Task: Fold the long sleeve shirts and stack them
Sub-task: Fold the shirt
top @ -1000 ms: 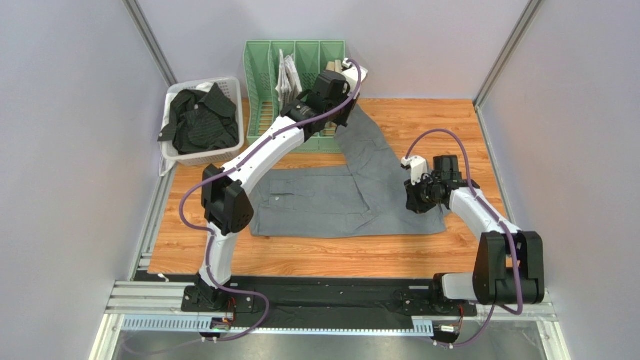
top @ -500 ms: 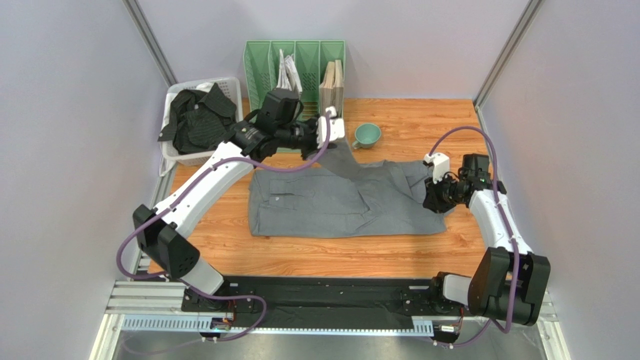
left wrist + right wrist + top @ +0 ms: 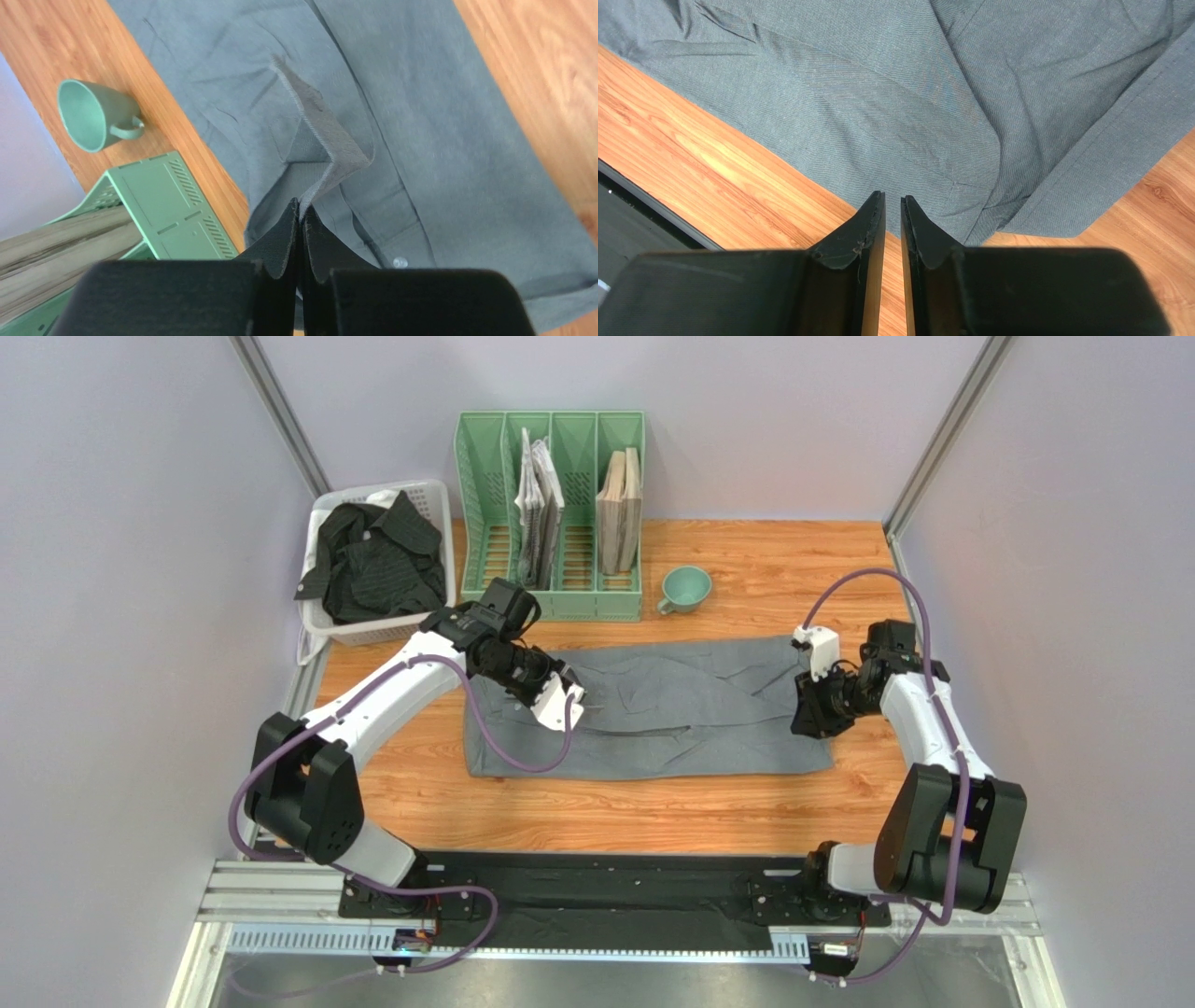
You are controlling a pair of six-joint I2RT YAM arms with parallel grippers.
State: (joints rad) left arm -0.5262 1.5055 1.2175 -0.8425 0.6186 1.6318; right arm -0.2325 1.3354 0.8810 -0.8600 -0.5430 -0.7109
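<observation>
The grey long sleeve shirt (image 3: pixel 687 711) lies spread flat across the middle of the wooden table. My left gripper (image 3: pixel 575 709) hovers over its left half, shut on the sleeve cuff (image 3: pixel 330 150), which rises in a peak from the cloth to the closed jaws (image 3: pixel 302 206). At the shirt's right end my right gripper (image 3: pixel 804 723) sits low; its jaws (image 3: pixel 892 199) stand a narrow gap apart with only wood and the hem (image 3: pixel 1046 196) beneath. The black striped shirt (image 3: pixel 368 560) is bunched in the white basket (image 3: pixel 428 487) at the back left.
A green slotted file rack (image 3: pixel 484 490) holding papers and books stands at the back centre. A green mug (image 3: pixel 683 588) sits just right of it, close to the shirt's far edge. Bare wood runs along the table's near edge.
My left arm has swung the sleeve from up by the rack down and toward me, laying it across the shirt body. My right gripper has shifted right to the shirt's end.
</observation>
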